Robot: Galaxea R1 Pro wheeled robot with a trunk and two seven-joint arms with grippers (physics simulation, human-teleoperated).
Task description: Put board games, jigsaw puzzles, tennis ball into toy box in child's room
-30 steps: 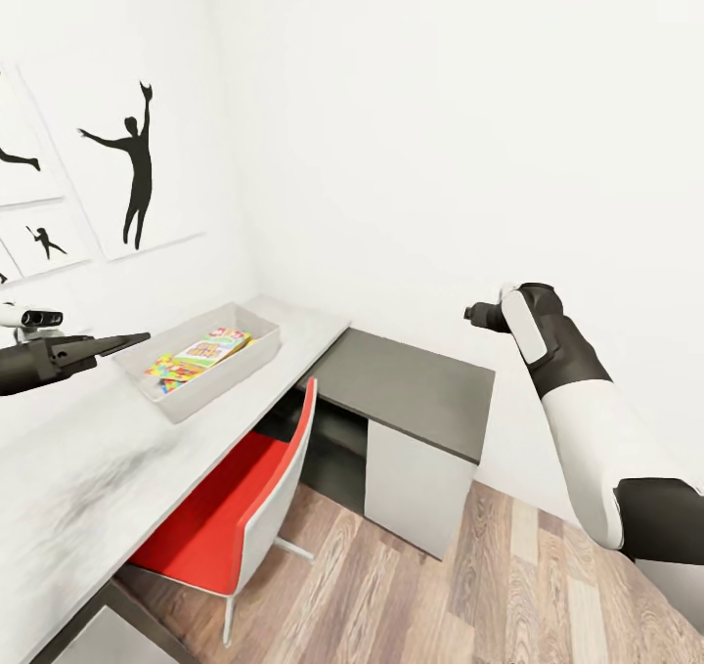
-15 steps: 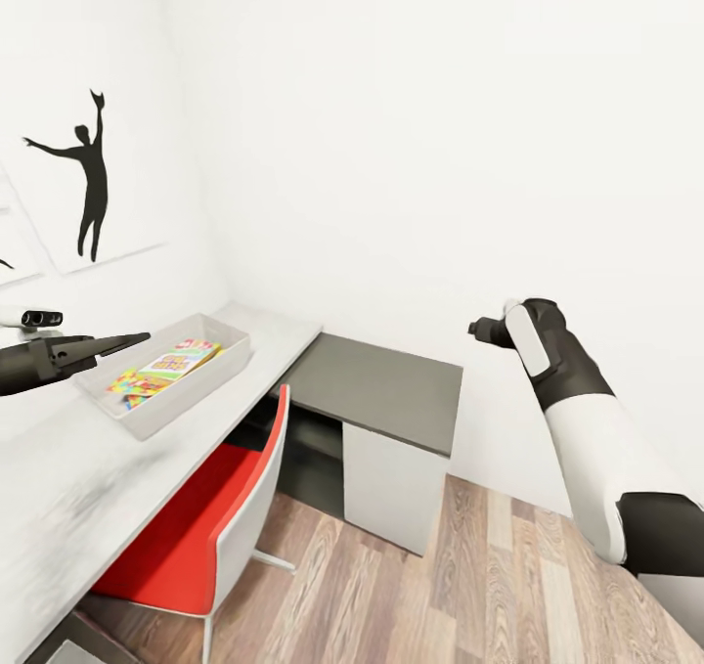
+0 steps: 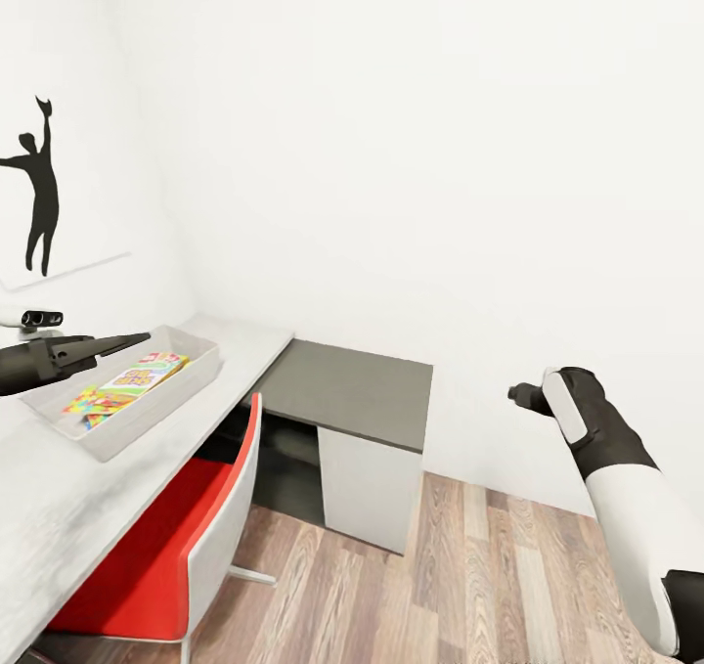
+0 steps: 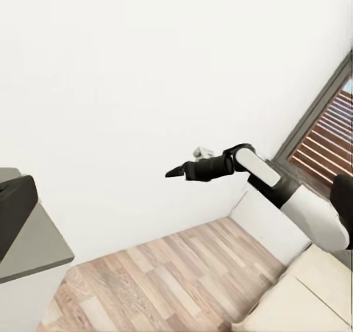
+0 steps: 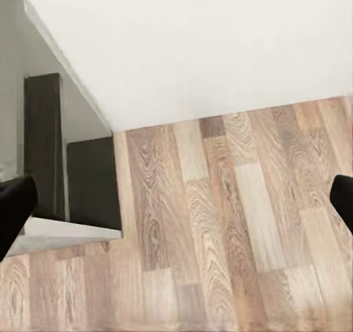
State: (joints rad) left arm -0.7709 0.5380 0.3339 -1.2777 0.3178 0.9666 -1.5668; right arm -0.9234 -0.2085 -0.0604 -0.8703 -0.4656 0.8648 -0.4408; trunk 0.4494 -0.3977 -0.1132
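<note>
- At the left edge of the head view, the long desk with a pale grey-white top (image 3: pixel 108 488) runs from the lower left corner up toward the room's corner, where it meets a lower cabinet with a dark grey top and white sides (image 3: pixel 347 390).
- On the desk, in the middle left of the frame, sits the shallow light-grey rectangular toy bin with low sloping walls (image 3: pixel 147 410).
- Inside the bin lies a thin game box with a bright white, red and yellow printed cover (image 3: pixel 145 372), and beside it, toward the near end, a flat multicoloured sheet of interlocking puzzle pieces (image 3: pixel 90 403); how many items are stacked there I cannot tell.
- The dark left gripper (image 3: pixel 122 341) reaches in from the left edge at mid-height, above the bin; its slim fingers are wide apart.
- The right gripper (image 3: pixel 520 392) hangs in the right half of the head view, over the wood-plank floor (image 3: pixel 469 586), well apart from the desk. In the right wrist view its two dark fingertips (image 5: pixel 15 207) sit at opposite edges of the frame, wide apart, with nothing between them.
- In the left wrist view that same white-and-black right arm stretches across mid-frame, and a corner of the cream-beige bed (image 4: pixel 301 302) shows at lower right.
- A red chair with a white shell back (image 3: pixel 186 537) stands tucked at the desk, lower left.
- A black silhouette picture of a figure with one arm raised (image 3: pixel 37 190) hangs on the white wall at upper left.
</note>
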